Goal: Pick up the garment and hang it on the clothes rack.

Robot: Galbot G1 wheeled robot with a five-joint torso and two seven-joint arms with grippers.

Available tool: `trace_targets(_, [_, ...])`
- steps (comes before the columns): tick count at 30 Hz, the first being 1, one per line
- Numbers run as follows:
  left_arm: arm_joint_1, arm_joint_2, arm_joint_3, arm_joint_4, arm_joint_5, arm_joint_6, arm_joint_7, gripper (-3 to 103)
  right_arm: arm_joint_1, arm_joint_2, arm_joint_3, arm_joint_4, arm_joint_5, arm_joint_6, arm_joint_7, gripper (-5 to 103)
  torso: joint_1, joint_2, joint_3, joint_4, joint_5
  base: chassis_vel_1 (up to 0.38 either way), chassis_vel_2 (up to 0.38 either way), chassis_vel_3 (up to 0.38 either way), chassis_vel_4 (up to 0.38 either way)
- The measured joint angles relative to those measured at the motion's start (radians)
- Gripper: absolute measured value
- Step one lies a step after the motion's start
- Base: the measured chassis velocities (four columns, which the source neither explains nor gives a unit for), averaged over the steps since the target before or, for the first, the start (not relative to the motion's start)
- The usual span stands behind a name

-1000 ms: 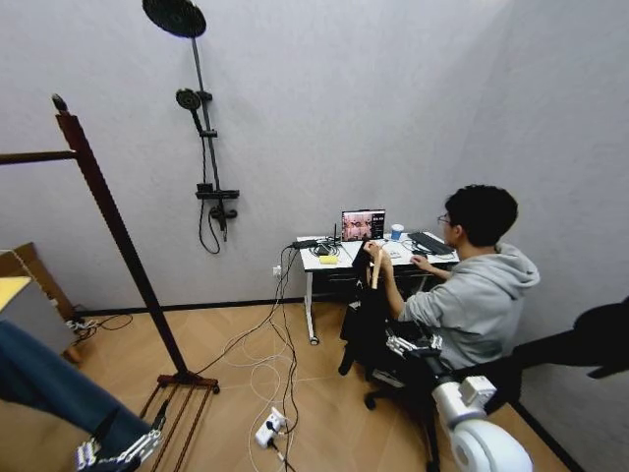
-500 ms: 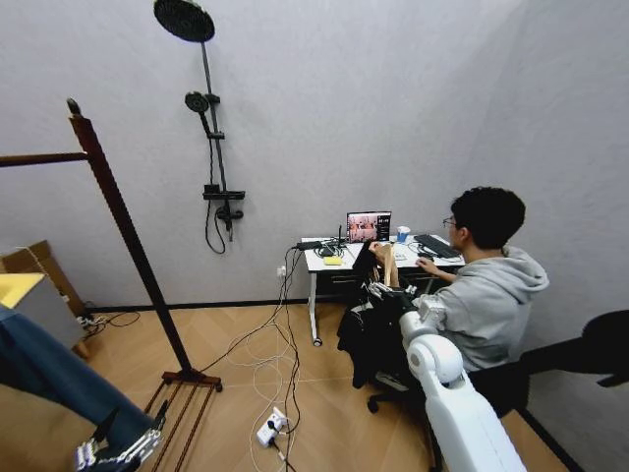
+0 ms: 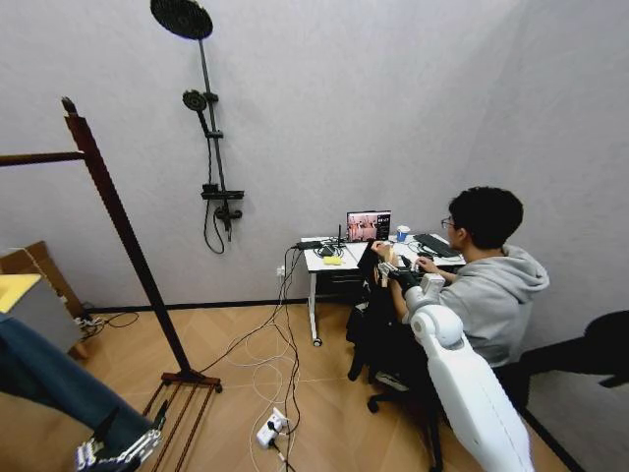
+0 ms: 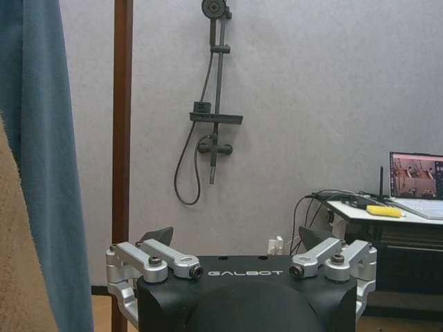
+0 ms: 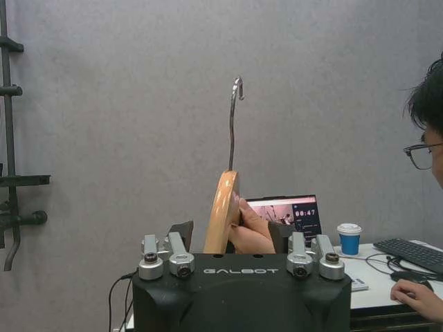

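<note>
The garment (image 3: 378, 332), black, hangs from a light wooden hanger (image 5: 223, 207) that a seated person's hand (image 5: 250, 234) holds up in front of the desk. My right gripper (image 3: 391, 271) is stretched out to it. In the right wrist view this gripper (image 5: 230, 230) is open, with the hanger and the hand between its fingers and the metal hook (image 5: 234, 117) rising above. The clothes rack (image 3: 118, 231), dark reddish-brown, stands far off at the left with its bar (image 3: 34, 157) bare here. My left gripper (image 3: 123, 452) waits low at the left, open (image 4: 235, 238).
A teal-blue shirt (image 3: 39, 379) and a tan coat (image 4: 14, 277) hang close beside the left arm. Cables and a power strip (image 3: 267, 429) lie on the wooden floor between rack and desk (image 3: 319, 264). A shower fixture (image 3: 211, 147) is on the wall.
My right arm has risen from low at the right and stretched forward until its gripper reached the hanger. The person's hand with the garment shifted slightly right. The left arm stayed put.
</note>
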Motion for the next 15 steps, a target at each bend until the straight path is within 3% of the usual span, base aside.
trace_targets(6, [0.000,0.000,0.000,0.000,0.000,0.000,0.000,100,-0.028,-0.007,0.009,0.012,0.012,0.007,-0.006,38,0.000,0.000,0.000,-0.0001,0.0001,0.000,0.000,0.000,0.000])
trace_targets(8, [0.000,0.000,0.000,0.000,0.000,0.000,0.000,100,-0.036,-0.005,0.013,0.019,0.012,0.009,-0.006,38,0.000,0.000,0.000,0.0000,0.0001,0.000,0.000,0.000,0.000])
trace_targets(11, [0.000,0.000,0.000,0.000,0.000,0.000,0.000,100,-0.059,-0.021,0.022,0.054,0.017,0.008,0.002,22,0.000,0.000,0.000,0.0000,-0.0001,0.000,0.000,0.000,0.000])
trace_targets(15, [0.000,0.000,0.000,0.000,0.000,0.000,0.000,100,-0.076,-0.039,0.030,0.087,0.032,-0.003,0.009,12,0.000,0.000,0.000,0.0000,0.0003,0.000,0.000,0.000,0.000])
